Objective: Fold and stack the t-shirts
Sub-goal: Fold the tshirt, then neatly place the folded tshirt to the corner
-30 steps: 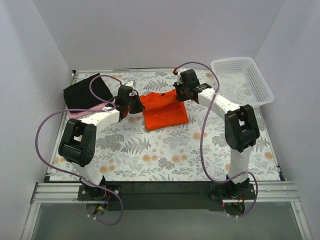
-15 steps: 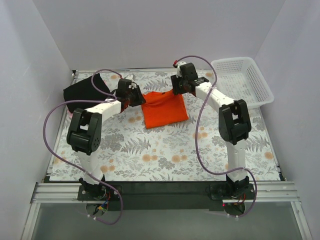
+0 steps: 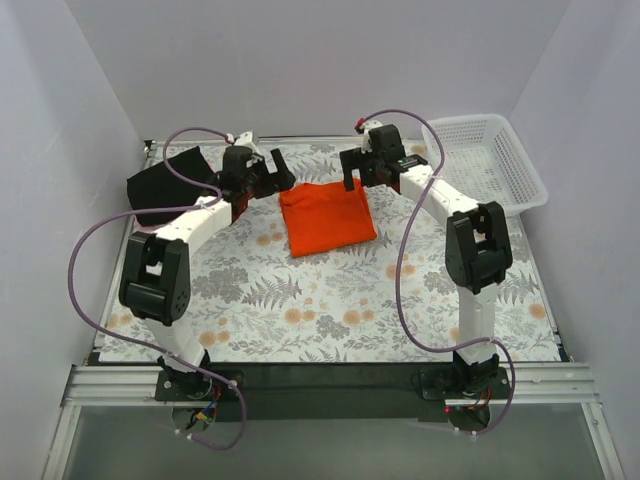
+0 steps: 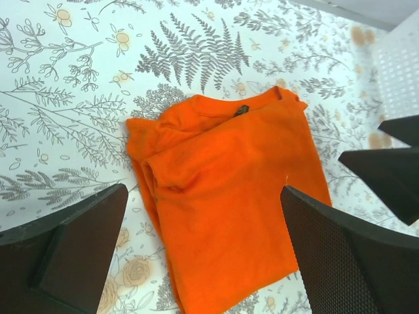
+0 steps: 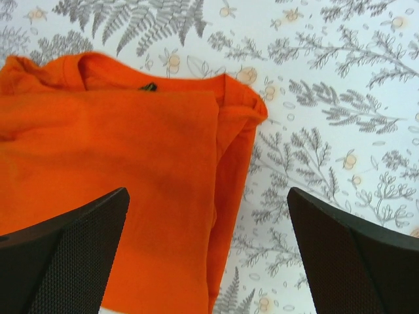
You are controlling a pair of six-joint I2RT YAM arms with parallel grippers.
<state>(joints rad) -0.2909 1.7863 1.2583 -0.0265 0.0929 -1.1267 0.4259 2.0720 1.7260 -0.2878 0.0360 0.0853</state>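
Observation:
The orange t-shirt (image 3: 325,218) lies folded in a flat rectangle on the flowered table, its collar at the far edge. My left gripper (image 3: 274,181) hovers open just off its far left corner, and the shirt (image 4: 222,196) lies below and between the spread fingers (image 4: 78,242), untouched. Open too, my right gripper (image 3: 348,177) hangs over the far right corner, with the shirt's folded edge (image 5: 118,170) under its gap. A black t-shirt (image 3: 165,185) lies folded flat at the far left, partly behind the left arm.
A white mesh basket (image 3: 485,160) stands at the far right, tilted against the wall, and shows in the left wrist view (image 4: 399,72) too. White walls close in the table on three sides. The right gripper's dark fingers (image 4: 386,173) reach into the left wrist view.
Both grippers went from shut to open and let go of the orange shirt's far edge. They drew back towards the far side, and the shirt now lies flat.

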